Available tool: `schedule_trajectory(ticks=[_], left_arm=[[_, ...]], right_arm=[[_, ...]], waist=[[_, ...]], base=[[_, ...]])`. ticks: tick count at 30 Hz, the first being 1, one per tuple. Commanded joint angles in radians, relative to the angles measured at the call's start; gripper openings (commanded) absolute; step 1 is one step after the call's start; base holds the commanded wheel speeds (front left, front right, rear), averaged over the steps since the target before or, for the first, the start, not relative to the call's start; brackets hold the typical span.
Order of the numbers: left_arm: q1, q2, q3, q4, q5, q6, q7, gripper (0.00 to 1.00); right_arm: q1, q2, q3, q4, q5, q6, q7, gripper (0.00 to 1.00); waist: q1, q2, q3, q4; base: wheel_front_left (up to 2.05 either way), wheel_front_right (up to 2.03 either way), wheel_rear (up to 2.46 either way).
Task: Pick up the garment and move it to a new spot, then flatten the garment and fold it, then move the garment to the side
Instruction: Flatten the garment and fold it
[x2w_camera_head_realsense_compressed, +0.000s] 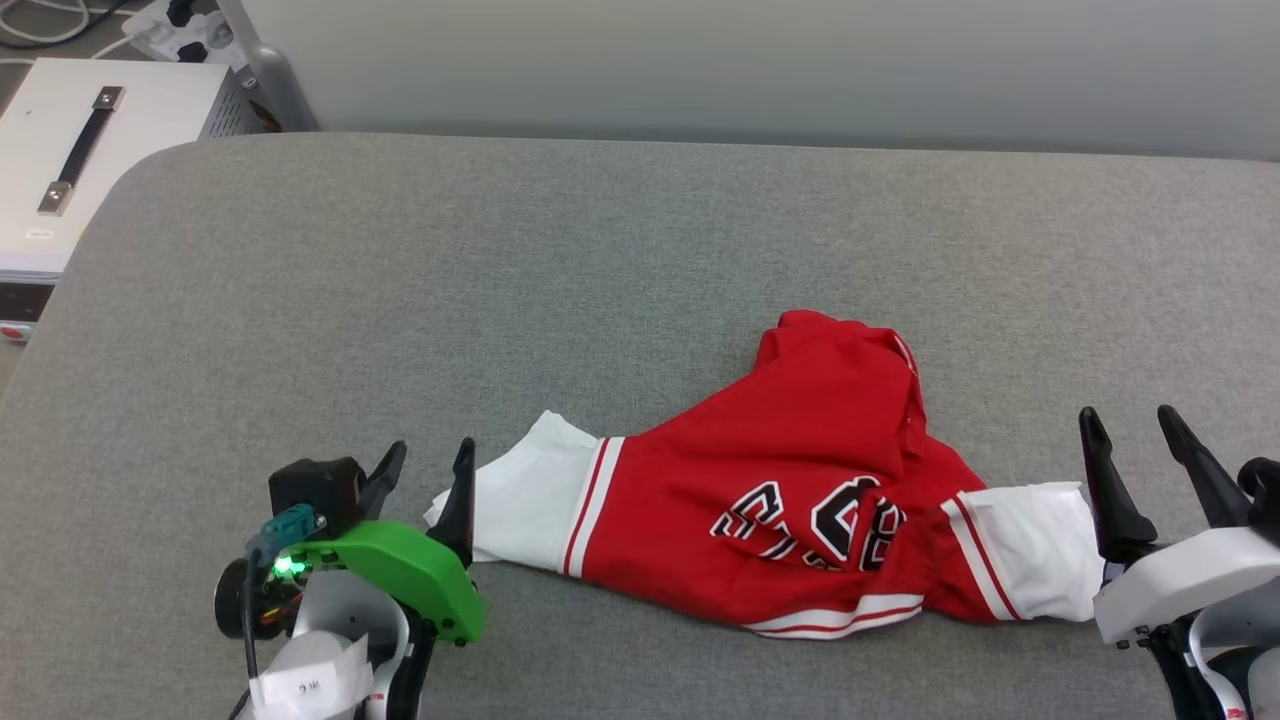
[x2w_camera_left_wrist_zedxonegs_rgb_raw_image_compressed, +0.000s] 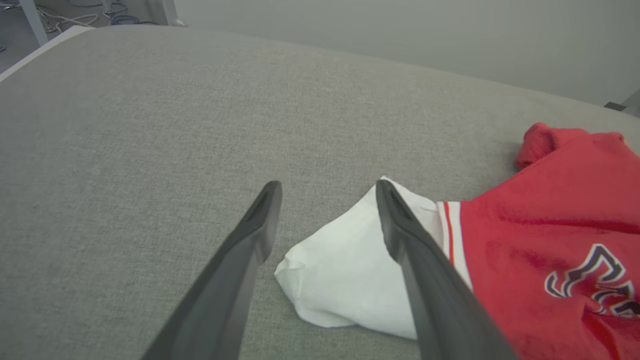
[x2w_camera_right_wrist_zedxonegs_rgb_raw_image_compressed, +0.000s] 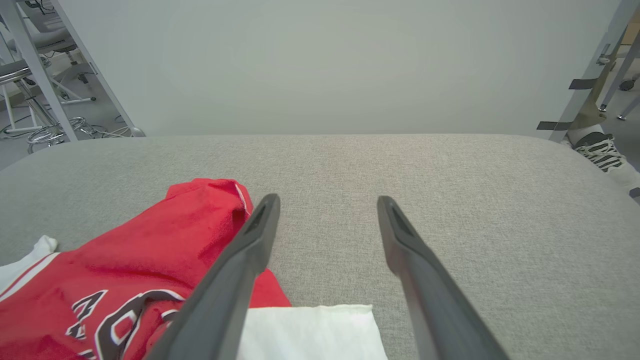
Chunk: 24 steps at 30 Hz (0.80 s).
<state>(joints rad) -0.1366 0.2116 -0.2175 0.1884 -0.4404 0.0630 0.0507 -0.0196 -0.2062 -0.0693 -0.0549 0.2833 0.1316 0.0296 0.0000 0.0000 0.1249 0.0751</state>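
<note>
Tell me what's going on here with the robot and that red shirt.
A two-armed robot is working on a red jersey, which lies crumpled, print showing, on a grey padded surface. Both grippers are open and hold nothing: the left gripper sits at the white sleeve on its side, the right gripper at the other white sleeve. The jersey is not yet flattened or folded.

The right gripper (x2w_camera_right_wrist_zedxonegs_rgb_raw_image_compressed: 327, 200) holds its jaws wide apart above the gray bench (x2w_camera_right_wrist_zedxonegs_rgb_raw_image_compressed: 450, 190). The red garment (x2w_camera_right_wrist_zedxonegs_rgb_raw_image_compressed: 150, 250) lies crumpled by the near edge, its white sleeve (x2w_camera_right_wrist_zedxonegs_rgb_raw_image_compressed: 310, 330) below the jaws.
</note>
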Motion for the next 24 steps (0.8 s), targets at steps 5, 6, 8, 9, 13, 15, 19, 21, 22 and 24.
schedule_trajectory(ticks=[5,6,8,9,13,15,19,21,22,24], left_arm=[[-0.028,-0.006,-0.057,-0.02,0.068,-0.085,-0.22,1.0],[-0.029,-0.008,-0.068,-0.02,0.082,-0.095,-0.252,1.0],[-0.03,-0.017,-0.085,-0.024,0.103,-0.106,-0.286,1.0],[-0.031,-0.024,-0.09,-0.027,0.109,-0.11,-0.295,1.0],[-0.033,-0.048,-0.113,-0.037,0.137,-0.131,-0.31,1.0],[-0.036,-0.06,-0.115,-0.041,0.146,-0.139,-0.312,1.0],[-0.036,-0.084,-0.103,-0.059,0.159,-0.153,-0.312,1.0],[-0.036,-0.094,-0.099,-0.062,0.164,-0.159,-0.312,1.0],[-0.036,-0.098,-0.099,-0.061,0.168,-0.163,-0.312,1.0],[-0.039,-0.105,-0.099,-0.061,0.172,-0.169,-0.312,1.0]], right_arm=[[-0.014,-0.083,0.073,-0.038,0.018,-0.001,0.113,1.0],[-0.027,-0.108,0.098,-0.046,0.033,-0.001,0.156,1.0],[-0.055,-0.155,0.148,-0.061,0.07,-0.001,0.256,1.0],[-0.071,-0.178,0.17,-0.068,0.088,-0.001,0.303,1.0],[-0.166,-0.268,0.259,-0.075,0.169,-0.001,0.52,1.0],[-0.216,-0.298,0.3,-0.057,0.204,-0.001,0.63,1.0],[-0.319,-0.326,0.374,0.008,0.267,-0.001,0.787,1.0],[-0.364,-0.342,0.407,0.054,0.275,-0.001,0.837,1.0],[-0.385,-0.347,0.423,0.083,0.276,-0.001,0.858,1.0],[-0.418,-0.35,0.444,0.132,0.276,-0.001,0.885,1.0]], waist=[[0.0,0.0,-0.021,0.05],[0.0,0.0,-0.021,0.059],[0.0,0.0,-0.02,0.082],[0.0,0.0,-0.017,0.094],[0.0,0.0,-0.004,0.148],[0.0,0.0,0.005,0.176],[0.0,0.0,0.023,0.225],[0.0,0.0,0.034,0.248],[0.0,0.0,0.039,0.26],[0.0,0.0,0.05,0.281]], base=[[0.0,0.0,0.0],[0.0,0.0,0.0],[0.0,0.0,0.0],[0.0,0.0,0.0],[0.0,0.0,0.0],[0.0,0.0,0.0],[0.0,0.0,0.0],[0.0,0.0,0.0],[0.0,0.0,0.0],[0.0,0.0,0.0]])
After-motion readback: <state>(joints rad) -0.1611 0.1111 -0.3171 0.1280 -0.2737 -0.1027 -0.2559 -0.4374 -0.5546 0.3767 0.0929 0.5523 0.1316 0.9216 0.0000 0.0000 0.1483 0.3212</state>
